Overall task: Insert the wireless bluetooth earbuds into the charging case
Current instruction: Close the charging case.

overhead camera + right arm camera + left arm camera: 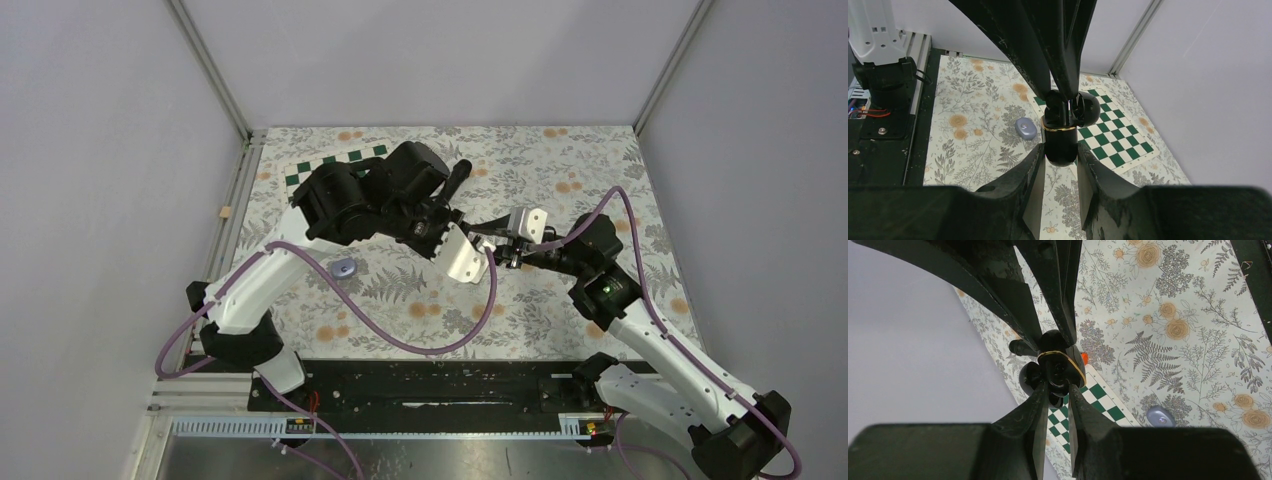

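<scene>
Left wrist view: the left gripper (1055, 396) is clenched tight at the 6 o'clock end of a glossy black charging case (1057, 369) with a thin gold band. What sits between its tips is too dark to tell. The right gripper (1055, 340) reaches in from 12 o'clock and clamps the same case. At 4 o'clock, well apart, a pale purple oval object (1160, 416) lies on the floral table cover (1198, 340), near a green-and-white checkered mat (1098, 400).

Right wrist view: the right fingers flank the case's body below the band. Its rounded lid tips open toward 2 o'clock, and the left fingers press in at the mouth. No earbud can be told apart. The case shows no legible marking.

Top view: both arms meet just right of centre with the case raised off the table. The purple object lies at 8 o'clock from them and the mat at 10 o'clock. Labels on the base rail are too small to read.
</scene>
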{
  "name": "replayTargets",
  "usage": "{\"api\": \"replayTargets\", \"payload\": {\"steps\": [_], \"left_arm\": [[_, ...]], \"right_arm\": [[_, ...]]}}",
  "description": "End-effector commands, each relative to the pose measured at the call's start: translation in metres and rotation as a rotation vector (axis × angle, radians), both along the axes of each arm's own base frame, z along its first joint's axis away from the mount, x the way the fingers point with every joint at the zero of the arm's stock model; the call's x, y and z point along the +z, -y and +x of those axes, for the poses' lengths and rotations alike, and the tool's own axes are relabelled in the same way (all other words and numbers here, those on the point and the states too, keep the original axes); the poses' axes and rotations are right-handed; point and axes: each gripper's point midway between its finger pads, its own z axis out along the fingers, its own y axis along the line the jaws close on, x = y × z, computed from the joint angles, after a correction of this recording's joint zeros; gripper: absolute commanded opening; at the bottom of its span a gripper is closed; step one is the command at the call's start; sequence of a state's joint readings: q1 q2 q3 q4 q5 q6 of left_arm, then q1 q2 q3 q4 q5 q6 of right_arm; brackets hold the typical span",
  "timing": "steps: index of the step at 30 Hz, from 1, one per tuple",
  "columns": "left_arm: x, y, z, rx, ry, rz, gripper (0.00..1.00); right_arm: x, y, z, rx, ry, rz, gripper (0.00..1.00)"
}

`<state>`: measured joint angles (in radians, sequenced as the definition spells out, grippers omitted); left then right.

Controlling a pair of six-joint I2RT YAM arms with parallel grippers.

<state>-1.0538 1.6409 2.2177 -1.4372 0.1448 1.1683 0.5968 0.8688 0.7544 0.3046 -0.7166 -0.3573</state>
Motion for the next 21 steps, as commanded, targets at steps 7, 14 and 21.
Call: {"api": "replayTargets", "payload": {"steps": [7,14,21], "left_arm": [[0.019,0.017,0.0,-0.032,0.045,-0.08,0.0],[0.017,0.022,0.003,-0.041,0.056,-0.083,0.03],[0.036,0.023,0.01,-0.026,0.133,-0.156,0.45]], "right_arm": [[0.034,-0.004,-0.003,0.012,0.03,0.075,0.0],[0.036,-0.003,-0.004,0.008,0.024,0.086,0.0],[0.036,-0.001,-0.001,-0.026,-0.017,0.11,0.0]]}}
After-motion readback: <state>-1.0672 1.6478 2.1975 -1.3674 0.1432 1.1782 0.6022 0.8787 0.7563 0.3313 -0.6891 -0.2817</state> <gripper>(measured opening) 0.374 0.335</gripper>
